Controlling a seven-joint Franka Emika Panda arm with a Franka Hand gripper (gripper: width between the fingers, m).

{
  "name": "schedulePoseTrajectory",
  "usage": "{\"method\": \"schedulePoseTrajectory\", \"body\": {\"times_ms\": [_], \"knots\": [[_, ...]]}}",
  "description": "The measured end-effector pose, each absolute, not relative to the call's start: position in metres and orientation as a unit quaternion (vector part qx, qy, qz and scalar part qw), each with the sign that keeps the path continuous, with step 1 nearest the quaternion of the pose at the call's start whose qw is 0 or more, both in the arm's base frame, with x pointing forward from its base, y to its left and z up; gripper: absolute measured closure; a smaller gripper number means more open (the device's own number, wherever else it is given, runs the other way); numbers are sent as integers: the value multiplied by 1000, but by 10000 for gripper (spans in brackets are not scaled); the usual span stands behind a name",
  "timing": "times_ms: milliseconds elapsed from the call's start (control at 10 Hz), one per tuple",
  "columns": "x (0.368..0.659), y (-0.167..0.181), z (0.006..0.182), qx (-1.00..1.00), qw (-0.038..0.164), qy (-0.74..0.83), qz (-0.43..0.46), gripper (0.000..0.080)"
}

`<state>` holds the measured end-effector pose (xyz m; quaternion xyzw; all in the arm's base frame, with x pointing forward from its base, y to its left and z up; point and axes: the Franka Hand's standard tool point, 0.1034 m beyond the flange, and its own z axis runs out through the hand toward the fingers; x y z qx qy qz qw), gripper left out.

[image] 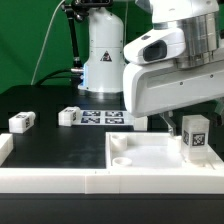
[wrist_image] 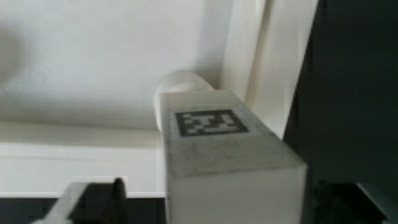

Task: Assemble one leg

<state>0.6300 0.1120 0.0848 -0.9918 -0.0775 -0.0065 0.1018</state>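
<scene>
A white leg with a marker tag stands upright on the large white panel, at its corner on the exterior view's right. My gripper straddles this leg. One dark finger stands apart from it. In the wrist view the leg runs between the fingers. One finger has a visible gap to the leg; the other finger is close beside it. The jaws are open around the leg. Two more legs lie on the black table at the exterior view's left.
The marker board lies at the back of the table before the robot's white base. A white raised border runs along the table's front edge. The panel has a round socket near its front corner.
</scene>
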Motion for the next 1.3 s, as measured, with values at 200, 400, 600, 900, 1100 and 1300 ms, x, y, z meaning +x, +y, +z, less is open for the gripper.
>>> {"method": "schedulePoseTrajectory", "body": {"times_ms": [200,400,600,900,1100,1300], "knots": [[630,111,85,-992,101,-76,-7,504],[630,111,84,-993,102,-59,-5,504],[630,108,82,-993,106,49,3,504],[633,103,80,-969,105,223,2,505],[635,100,79,-934,102,342,-7,504],[634,98,79,-902,96,421,-8,504]]}}
